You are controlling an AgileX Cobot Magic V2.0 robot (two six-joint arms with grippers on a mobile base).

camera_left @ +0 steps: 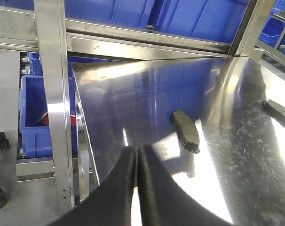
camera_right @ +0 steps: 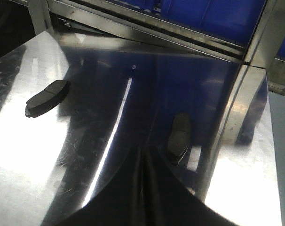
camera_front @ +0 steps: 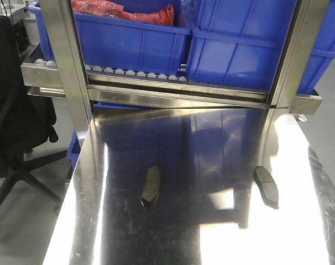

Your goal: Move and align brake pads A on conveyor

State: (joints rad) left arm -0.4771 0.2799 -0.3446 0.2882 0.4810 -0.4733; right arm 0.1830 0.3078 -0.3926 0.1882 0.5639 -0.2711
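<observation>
Closest in: my left claw [camera_left: 136, 151] and right claw [camera_right: 142, 149] both have their fingers pressed together with nothing between them, hovering over the steel tabletop [camera_front: 184, 237]. Just ahead, the left pad [camera_front: 151, 186] and right pad [camera_front: 266, 186] lie flat on that steel, well apart and angled differently. My guess is one staged per arm. The roller conveyor is behind the table, and neither pad's on it yet. The conveyor carries blue bins [camera_front: 129, 38]. No labels or writing I can read.
</observation>
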